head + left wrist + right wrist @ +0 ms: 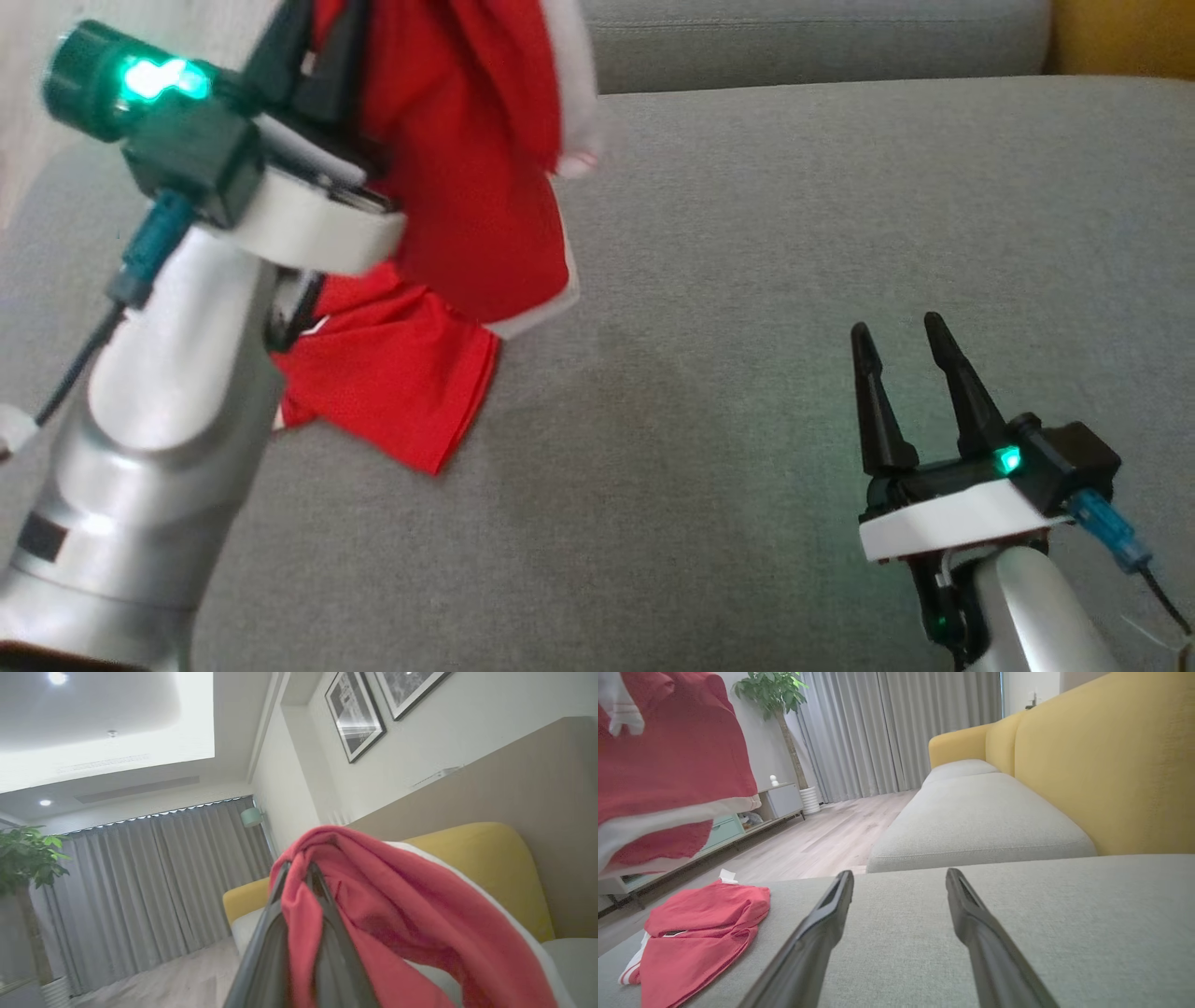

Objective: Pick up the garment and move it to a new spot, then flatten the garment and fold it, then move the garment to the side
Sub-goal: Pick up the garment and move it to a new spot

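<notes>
The red garment (467, 168) with white trim hangs from my left gripper (317, 37), which is raised at the upper left and shut on a bunch of the cloth. In the left wrist view the fabric (397, 905) drapes over and between the closed fingers of the left gripper (299, 868). Another red garment lies crumpled on the grey sofa seat (747, 280). My right gripper (898, 329) hovers low over the seat at the lower right, open and holding nothing. In the right wrist view the hanging cloth (677, 756) and the lying garment (700, 924) are left of the right gripper (899, 873).
Wide bare grey seat lies between the garment and my right gripper. A yellow backrest (1087, 765) runs along the far side, with another grey cushion (971, 821) beyond a gap. Off the sofa are wooden floor (822, 840), a low cabinet (780, 798) and a potted plant (770, 690).
</notes>
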